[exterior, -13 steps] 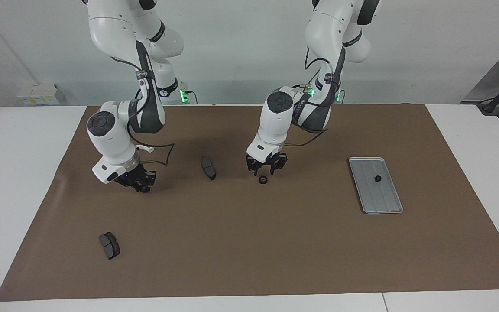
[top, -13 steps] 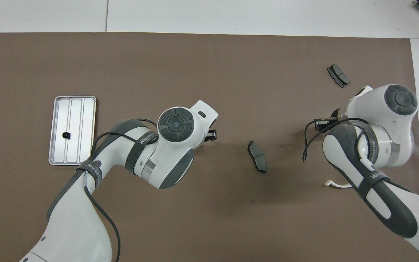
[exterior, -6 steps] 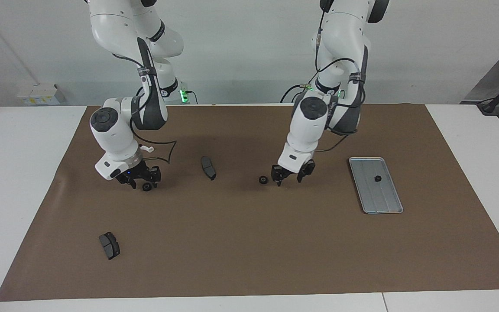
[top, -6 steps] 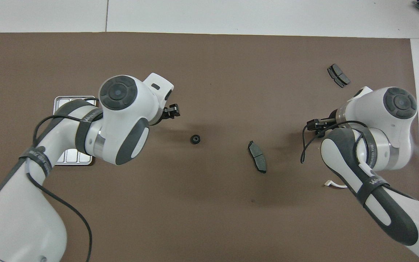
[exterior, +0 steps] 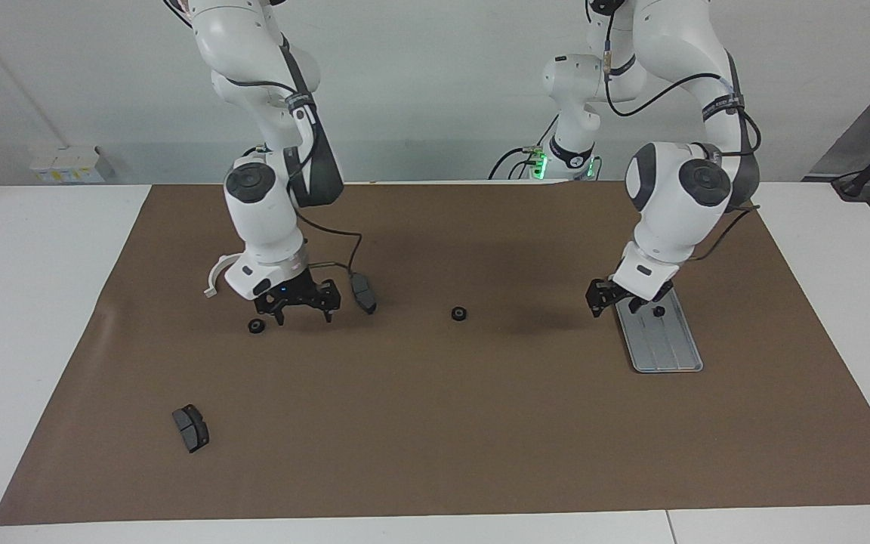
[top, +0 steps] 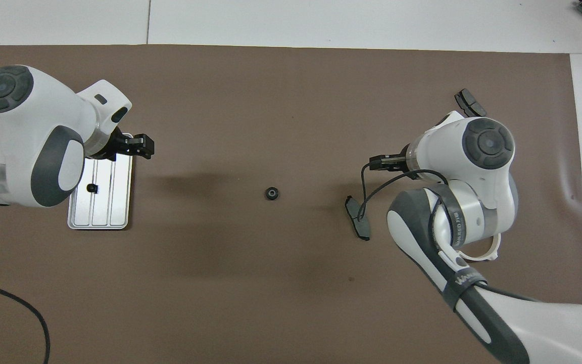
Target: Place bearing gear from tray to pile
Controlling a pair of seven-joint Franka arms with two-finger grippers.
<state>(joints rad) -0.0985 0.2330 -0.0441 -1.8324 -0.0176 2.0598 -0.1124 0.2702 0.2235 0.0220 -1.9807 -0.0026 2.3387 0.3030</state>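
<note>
Left gripper [exterior: 616, 296], fingers spread and empty, hung over the tray's [exterior: 669, 355] upper-left corner at frame right; last bearing gear [exterior: 659, 310] sat just right of it.

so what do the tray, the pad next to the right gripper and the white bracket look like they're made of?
Tray: looks like metal, silver-grey with a dull sheen, pressed lengthwise ridges and a raised rim.
Brake pad: dark grey, matte, curved; probably friction compound on a backing plate, which I can't confirm.
White bracket: likely plastic, plain white, thin, semicircular, partly hidden by the right arm.
</note>
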